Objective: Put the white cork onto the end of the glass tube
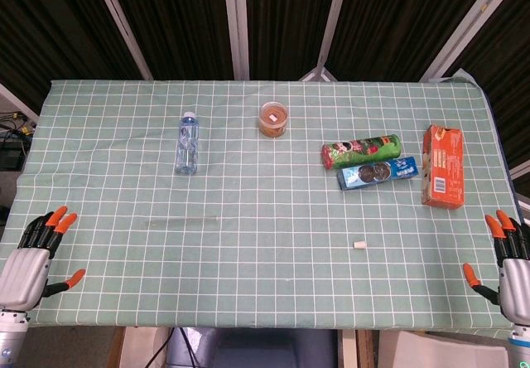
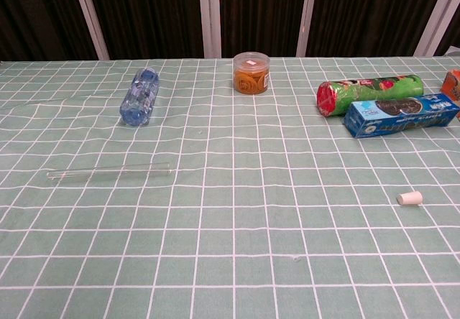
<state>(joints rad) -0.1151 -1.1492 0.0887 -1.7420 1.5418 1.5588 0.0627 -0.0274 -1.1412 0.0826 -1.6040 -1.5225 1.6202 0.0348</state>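
Cork [image 1: 359, 244], white, is placed well right of the glass tube [image 2: 109, 171], whose long axis runs left-right; right robot hand [image 1: 507, 260] nearer, left robot hand [image 1: 33, 256] nearer tube; both spread wide, empty.

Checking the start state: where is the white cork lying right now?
The white cork lies alone on the tablecloth, right of centre near the front edge, in front of the blue biscuit box.

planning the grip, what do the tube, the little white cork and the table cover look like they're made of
Tube: clear glass by the look, smooth and glossy; the grid shows straight through it. It could be clear plastic.
White cork: matte, opaque, slightly tapered plug; probably rubber or silicone, hard to tell.
Table cover: soft green checked cloth or oilcloth, with shallow wrinkles.
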